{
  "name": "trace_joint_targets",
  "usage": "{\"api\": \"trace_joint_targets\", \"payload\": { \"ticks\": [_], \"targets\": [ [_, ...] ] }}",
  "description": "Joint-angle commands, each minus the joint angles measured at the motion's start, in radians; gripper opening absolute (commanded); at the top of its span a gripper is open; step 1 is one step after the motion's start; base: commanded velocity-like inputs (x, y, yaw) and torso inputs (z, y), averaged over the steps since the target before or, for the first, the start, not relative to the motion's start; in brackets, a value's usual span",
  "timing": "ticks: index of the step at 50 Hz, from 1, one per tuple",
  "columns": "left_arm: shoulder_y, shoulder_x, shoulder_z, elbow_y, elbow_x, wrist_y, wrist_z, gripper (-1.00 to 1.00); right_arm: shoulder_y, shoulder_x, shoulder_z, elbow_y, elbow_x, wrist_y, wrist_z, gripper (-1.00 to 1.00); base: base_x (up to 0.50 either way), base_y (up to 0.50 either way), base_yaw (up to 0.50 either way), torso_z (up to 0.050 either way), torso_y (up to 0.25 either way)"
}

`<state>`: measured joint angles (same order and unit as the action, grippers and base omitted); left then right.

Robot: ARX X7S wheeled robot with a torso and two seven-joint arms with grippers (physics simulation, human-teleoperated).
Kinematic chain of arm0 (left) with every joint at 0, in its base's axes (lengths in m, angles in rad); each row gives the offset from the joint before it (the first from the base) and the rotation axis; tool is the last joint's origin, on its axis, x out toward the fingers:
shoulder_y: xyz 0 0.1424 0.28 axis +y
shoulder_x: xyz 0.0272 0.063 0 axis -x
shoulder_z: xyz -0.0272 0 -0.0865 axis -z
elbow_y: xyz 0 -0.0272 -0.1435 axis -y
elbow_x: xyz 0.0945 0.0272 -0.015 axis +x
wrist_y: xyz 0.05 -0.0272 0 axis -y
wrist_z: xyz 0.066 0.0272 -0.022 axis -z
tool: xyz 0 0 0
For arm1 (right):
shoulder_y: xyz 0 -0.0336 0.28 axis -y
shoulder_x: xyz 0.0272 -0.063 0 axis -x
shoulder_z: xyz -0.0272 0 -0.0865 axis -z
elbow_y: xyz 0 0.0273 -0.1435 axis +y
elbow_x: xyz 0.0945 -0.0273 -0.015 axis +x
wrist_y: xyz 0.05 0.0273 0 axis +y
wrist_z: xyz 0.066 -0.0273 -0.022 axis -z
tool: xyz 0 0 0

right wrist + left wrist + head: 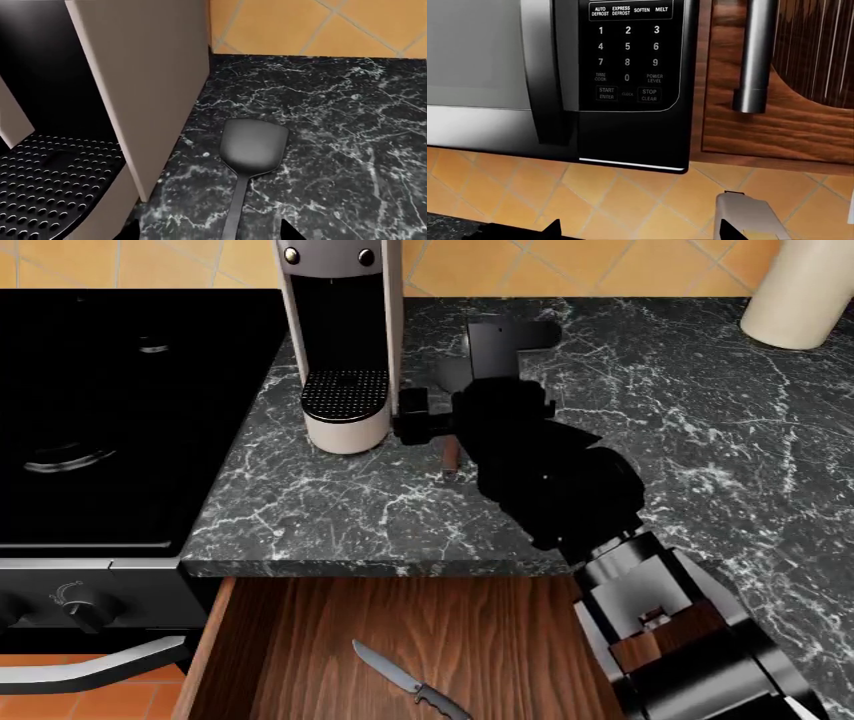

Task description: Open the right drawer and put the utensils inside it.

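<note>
The right drawer (494,640) stands pulled open below the counter edge in the head view. The silver-bladed knife (407,687) lies on its wooden floor. The spatula (252,147) lies flat on the marble counter beside the coffee machine. Its dark head (507,340) points to the back wall, and its reddish handle end (451,457) shows under my right arm. My right gripper (210,234) is open and low over the counter, one fingertip on each side of the spatula's handle. My left gripper (640,236) is open with nothing between its fingers, raised in front of a microwave.
A coffee machine (340,340) stands close to the left of the spatula, its wall (143,90) right by my right gripper. A black stove (107,410) is further left and a white jar (801,295) at the back right. Ahead of my left gripper are the microwave (560,75) and a cabinet handle (757,55).
</note>
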<state>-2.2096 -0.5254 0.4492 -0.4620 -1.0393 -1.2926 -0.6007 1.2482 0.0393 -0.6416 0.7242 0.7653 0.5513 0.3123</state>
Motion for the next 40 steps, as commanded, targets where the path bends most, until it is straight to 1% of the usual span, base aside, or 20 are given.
{"api": "trace_joint_targets", "payload": {
  "ticks": [1, 5, 7, 9, 10, 12, 19, 30, 40],
  "targets": [
    [0.002, 0.0, -0.002, 0.001, -0.002, -0.002, -0.001, 1.0, 0.025, -0.004, 0.001, 0.021, 0.038, 0.031, 0.01, 1.0, 0.0, 0.0, 0.0, 0.0, 0.0],
    [0.001, -0.001, -0.001, 0.0, -0.001, -0.001, 0.0, 1.0, 0.007, -0.013, -0.003, 0.042, 0.048, 0.018, -0.003, 1.0, 0.0, 0.0, 0.0, 0.0, 0.0],
    [0.001, -0.001, 0.0, 0.0, -0.001, -0.002, 0.0, 1.0, 0.029, -0.014, -0.002, 0.05, 0.058, 0.037, 0.002, 1.0, 0.0, 0.0, 0.0, 0.0, 0.0],
    [0.002, -0.001, -0.001, 0.0, -0.002, -0.002, -0.001, 1.0, 0.016, -0.02, -0.007, 0.071, 0.064, 0.032, -0.004, 1.0, 0.0, 0.0, 0.0, 0.0, 0.0],
    [0.001, -0.001, 0.0, 0.0, -0.001, -0.001, 0.0, 1.0, 0.035, -0.025, 0.006, 0.095, 0.091, 0.067, -0.002, 1.0, 0.0, 0.0, 0.0, 0.0, 0.0],
    [0.001, -0.001, 0.0, -0.001, -0.001, -0.002, 0.0, 1.0, 0.029, -0.029, -0.002, 0.113, 0.098, 0.061, -0.008, 1.0, 0.0, 0.0, 0.0, 0.0, 0.0],
    [0.001, 0.0, 0.0, -0.001, -0.001, -0.002, -0.001, 1.0, 0.046, -0.028, -0.026, 0.125, 0.137, 0.096, -0.014, 1.0, 0.0, 0.0, 0.0, 0.0, 0.0],
    [0.001, -0.001, 0.002, -0.001, 0.0, -0.001, 0.0, 1.0, 0.05, -0.021, -0.064, 0.126, 0.162, 0.096, -0.003, 1.0, 0.0, 0.0, 0.0, 0.0, 0.0],
    [0.001, 0.0, 0.003, -0.002, 0.001, 0.001, 0.002, 1.0, 0.05, -0.023, -0.078, 0.146, 0.17, 0.064, 0.02, 1.0, 0.0, 0.0, 0.0, 0.0, 0.0]
  ]
}}
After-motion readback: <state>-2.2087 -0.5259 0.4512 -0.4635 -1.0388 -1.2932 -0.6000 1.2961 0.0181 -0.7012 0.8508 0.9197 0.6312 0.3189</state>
